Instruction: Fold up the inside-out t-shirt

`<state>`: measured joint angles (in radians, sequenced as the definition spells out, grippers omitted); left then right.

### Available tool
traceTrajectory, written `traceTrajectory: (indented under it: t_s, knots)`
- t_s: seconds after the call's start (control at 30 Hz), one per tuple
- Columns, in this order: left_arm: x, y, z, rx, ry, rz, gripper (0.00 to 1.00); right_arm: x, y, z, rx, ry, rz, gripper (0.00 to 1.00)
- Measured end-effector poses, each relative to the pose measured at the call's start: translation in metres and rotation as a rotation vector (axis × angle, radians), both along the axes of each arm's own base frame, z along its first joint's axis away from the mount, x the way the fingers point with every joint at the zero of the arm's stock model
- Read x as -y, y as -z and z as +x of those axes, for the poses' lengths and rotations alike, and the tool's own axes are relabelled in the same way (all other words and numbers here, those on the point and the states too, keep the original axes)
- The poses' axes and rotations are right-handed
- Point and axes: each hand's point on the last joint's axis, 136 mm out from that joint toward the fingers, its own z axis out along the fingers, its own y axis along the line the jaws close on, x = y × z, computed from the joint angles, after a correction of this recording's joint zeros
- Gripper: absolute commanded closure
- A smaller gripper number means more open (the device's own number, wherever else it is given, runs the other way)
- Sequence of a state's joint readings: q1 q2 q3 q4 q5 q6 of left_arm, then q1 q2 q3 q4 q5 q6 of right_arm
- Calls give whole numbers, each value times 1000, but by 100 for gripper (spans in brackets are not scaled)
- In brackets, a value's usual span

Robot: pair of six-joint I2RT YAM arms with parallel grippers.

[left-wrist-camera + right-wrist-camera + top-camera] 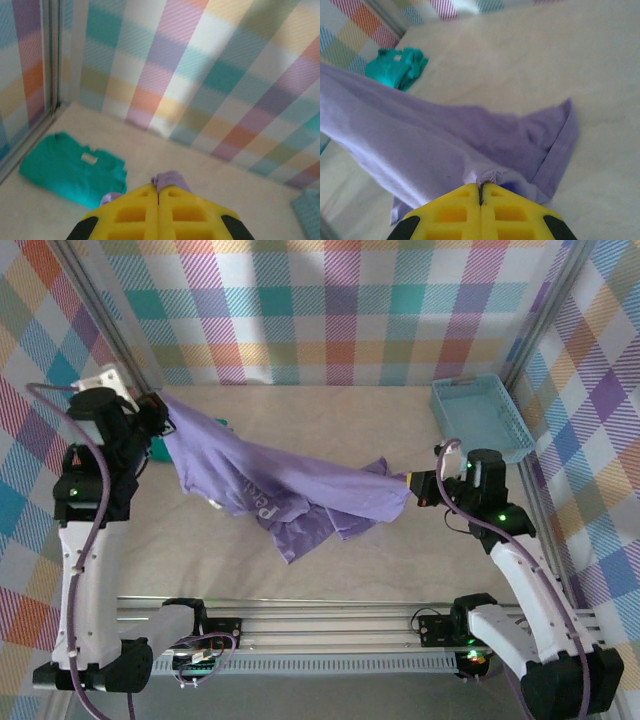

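Currently the shirt is stretched between both arms, left of the basket and nearer the arm bases than it. The left tool, far left of the basket, is pinched closed on one end of the shirt. In its wrist view the yellow fingers meet, with a bit of purple cloth poking out at their tips. The right tool, just in front of the basket and a little left of it, is clamped on the other end. Its wrist view shows fabric bunched where the closed tips meet. From the taut upper edge the rest of the shirt sags toward the table, left of the basket. Whether it touches the table cannot be told. White lettering shows on the hanging part. A green garment lies folded on the table, far left of the basket, near the left tool.
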<state>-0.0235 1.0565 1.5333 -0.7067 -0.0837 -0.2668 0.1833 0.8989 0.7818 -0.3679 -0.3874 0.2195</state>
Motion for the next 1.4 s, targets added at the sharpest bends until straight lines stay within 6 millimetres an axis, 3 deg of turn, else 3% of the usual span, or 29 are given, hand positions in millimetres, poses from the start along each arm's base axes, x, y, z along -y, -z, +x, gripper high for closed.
traceTrajectory:
  t_s: [0.07,0.17,0.27,0.43,0.53,0.67,0.87,1.13,1.23,1.4]
  knots:
    - [3,32,4,-86,16,2,100,-7,14,7,-67,-19,27,100]
    - [6,62,4,-168,40,6,100,-16,37,30,-168,-27,43,100]
    - [11,74,5,-198,66,-1,100,-23,69,68,-274,-19,37,100]
    - [19,92,6,-235,109,-22,100,-29,121,127,-394,4,-20,82]
    - [23,99,8,-244,129,-33,100,-28,138,144,-414,6,-62,71]
    - [27,100,10,-240,151,-43,100,-20,146,130,-427,6,-113,61]
    - [30,99,12,-228,169,-50,100,-12,162,92,-489,-1,-133,57]
    - [31,103,13,-240,172,-52,100,-15,183,81,-564,-11,-115,55]
    - [31,103,13,-240,172,-52,100,-16,183,82,-563,-13,-107,60]
    - [31,103,13,-240,173,-53,100,-19,183,82,-568,-13,-86,81]
